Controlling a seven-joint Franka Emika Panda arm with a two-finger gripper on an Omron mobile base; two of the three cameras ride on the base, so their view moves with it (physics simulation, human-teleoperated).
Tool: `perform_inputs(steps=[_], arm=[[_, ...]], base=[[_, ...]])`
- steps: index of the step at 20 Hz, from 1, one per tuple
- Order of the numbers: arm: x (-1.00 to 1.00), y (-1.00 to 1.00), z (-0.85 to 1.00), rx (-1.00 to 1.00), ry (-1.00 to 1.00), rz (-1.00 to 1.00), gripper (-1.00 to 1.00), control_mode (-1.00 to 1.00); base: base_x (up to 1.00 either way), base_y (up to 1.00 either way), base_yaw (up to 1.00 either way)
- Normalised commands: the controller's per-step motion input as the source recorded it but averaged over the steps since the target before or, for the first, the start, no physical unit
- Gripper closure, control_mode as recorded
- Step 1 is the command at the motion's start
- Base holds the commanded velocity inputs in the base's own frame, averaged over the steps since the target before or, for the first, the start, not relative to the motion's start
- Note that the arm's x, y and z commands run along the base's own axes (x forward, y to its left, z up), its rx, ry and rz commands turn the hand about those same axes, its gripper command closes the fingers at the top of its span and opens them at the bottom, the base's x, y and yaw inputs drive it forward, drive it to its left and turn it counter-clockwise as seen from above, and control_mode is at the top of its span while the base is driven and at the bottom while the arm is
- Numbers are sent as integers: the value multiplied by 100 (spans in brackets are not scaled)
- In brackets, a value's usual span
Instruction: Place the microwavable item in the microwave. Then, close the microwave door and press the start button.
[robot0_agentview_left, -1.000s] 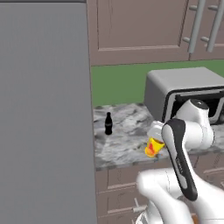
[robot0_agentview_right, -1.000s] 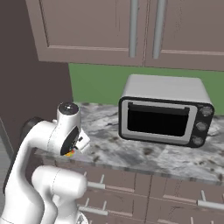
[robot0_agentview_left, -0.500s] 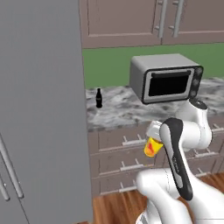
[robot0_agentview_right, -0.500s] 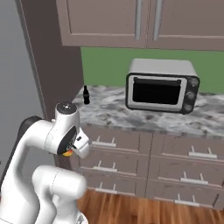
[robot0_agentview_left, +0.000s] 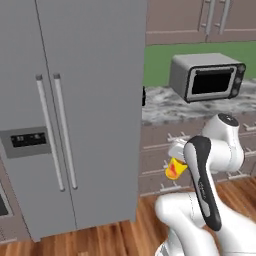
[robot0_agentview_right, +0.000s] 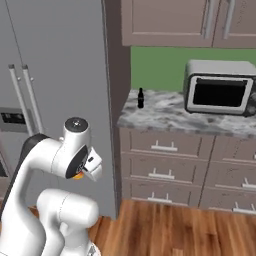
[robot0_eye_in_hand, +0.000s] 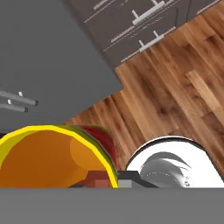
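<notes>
My pincer (robot0_agentview_left: 176, 159) is clamped on the yellow cup (robot0_agentview_left: 174, 168), which I hold low at my chest above the wood floor (robot0_agentview_right: 165, 227), well away from the table (robot0_agentview_right: 175, 117). Risks, as I judge: the cup could slip or clip the fridge (robot0_agentview_left: 75, 110) beside me, or I might mistake the silver countertop box (robot0_agentview_right: 220, 94) for the microwave. No writing is legible anywhere.

One yellow cup (robot0_agentview_left: 173, 168), one black bottle (robot0_agentview_right: 141, 98), one silver oven (robot0_agentview_right: 220, 94)
</notes>
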Motion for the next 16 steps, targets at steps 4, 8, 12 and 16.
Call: perform_inputs(steps=[4,8,12,16], arm=[[0,0,0,0,0,0,100,100],[0,0,0,0,0,0,100,100],[0,0,0,0,0,0,100,100],[0,0,0,0,0,0,100,100]], base=[[0,100,0],[0,100,0],[0,100,0],[12,100,0]])
